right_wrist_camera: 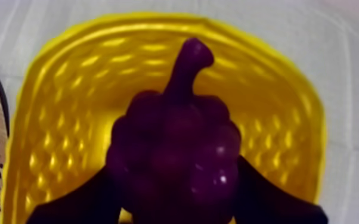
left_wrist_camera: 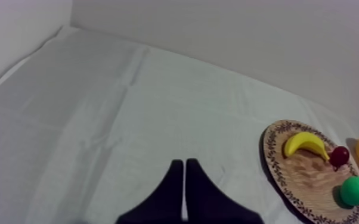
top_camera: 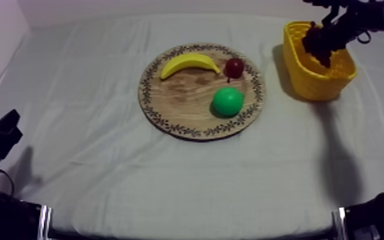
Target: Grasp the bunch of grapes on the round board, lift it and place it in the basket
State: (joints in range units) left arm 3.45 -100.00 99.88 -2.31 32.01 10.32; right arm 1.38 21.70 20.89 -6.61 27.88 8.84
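Right gripper (top_camera: 320,39) is clamped on the bunch of grapes (right_wrist_camera: 176,149), one black finger on each flank, holding it over the mouth of the yellow basket (top_camera: 309,80). In the top view the basket sits at about 2 o'clock from the wooden board (top_camera: 182,118), apart from it, and the right arm comes in from the upper right. Key relation: the basket floor lies straight below the grapes, so the next move is probably a short lower and release with no sideways travel. In the right wrist view the bunch's long axis runs from the gripper out to the stem, with the stem tip pointing at the basket's far wall. Yellow wall shows on both sides and beyond, so the bunch looks centred. Cannot tell if it is below the rim yet. Left gripper (left_wrist_camera: 183,179) grips nothing, its fingers together in a narrow wedge, parked at the table (top_camera: 105,179) edge around 8 o'clock, well apart from the basket. Banana (top_camera: 189,64), small red fruit (top_camera: 234,66) and green round fruit (top_camera: 228,101) sit on the board, clear of the path.
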